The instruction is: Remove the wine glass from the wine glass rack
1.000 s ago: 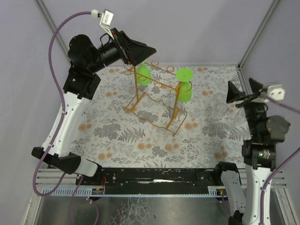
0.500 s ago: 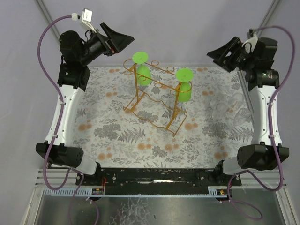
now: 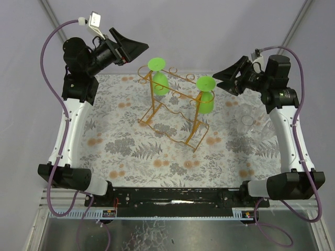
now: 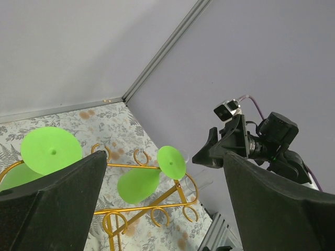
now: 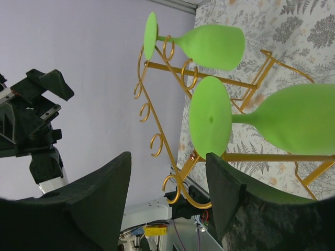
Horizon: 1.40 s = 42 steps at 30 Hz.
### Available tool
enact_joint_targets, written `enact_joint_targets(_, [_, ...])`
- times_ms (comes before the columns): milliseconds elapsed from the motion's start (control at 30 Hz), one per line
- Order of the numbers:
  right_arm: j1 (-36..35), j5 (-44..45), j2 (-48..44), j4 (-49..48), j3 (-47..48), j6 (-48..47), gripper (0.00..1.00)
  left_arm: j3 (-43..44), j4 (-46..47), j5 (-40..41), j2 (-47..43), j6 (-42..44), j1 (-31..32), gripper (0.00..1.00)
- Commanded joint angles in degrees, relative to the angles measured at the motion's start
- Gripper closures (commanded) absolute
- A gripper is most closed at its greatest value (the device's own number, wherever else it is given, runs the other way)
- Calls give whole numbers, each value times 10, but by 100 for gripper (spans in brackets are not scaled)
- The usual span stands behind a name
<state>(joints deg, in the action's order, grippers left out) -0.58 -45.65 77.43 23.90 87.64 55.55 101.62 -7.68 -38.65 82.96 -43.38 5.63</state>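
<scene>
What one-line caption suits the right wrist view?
Open right gripper faces two green wine glasses hanging on the golden rack.

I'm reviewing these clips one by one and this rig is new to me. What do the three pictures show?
Two robot arms are bolted at the near edge of a table, each with a two-finger gripper. The wide picture looks down from above and behind; the other two come from a camera on each wrist, so the dark shapes at the bottom are that arm's own fingers. On the table stands a wine glass rack with two green wine glasses hanging upside down; clear glasses sit to its right. The left gripper and right gripper hover either side of the rack, both open, holding nothing.
</scene>
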Motion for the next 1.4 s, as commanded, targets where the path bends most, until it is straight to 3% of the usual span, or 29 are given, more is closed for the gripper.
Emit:
enact_joint_targets(0, [-7,-4,-17,-17,-25,3,35,-5,33,-15,-12,-9,-4,9])
enact_joint_targets(500, [-11,27,2,-6,-24,-9,39,-12,35,-21,-17,-7,-4,9])
enact_joint_targets(833, [-23,29,18,-8,-19,-6,50,-14,35,-25,-21,-4,-5,9])
enact_joint_targets(1033, [-28,25,23,-9,-19,-5,64,-18,36,-26,-23,-6,-4,9])
enact_joint_targets(1233, [-29,22,20,-9,-16,0,97,-23,36,-27,-26,-4,-4,9])
enact_joint_targets(1367, [-29,25,11,-14,-12,12,100,-25,38,-27,-26,-6,-5,9])
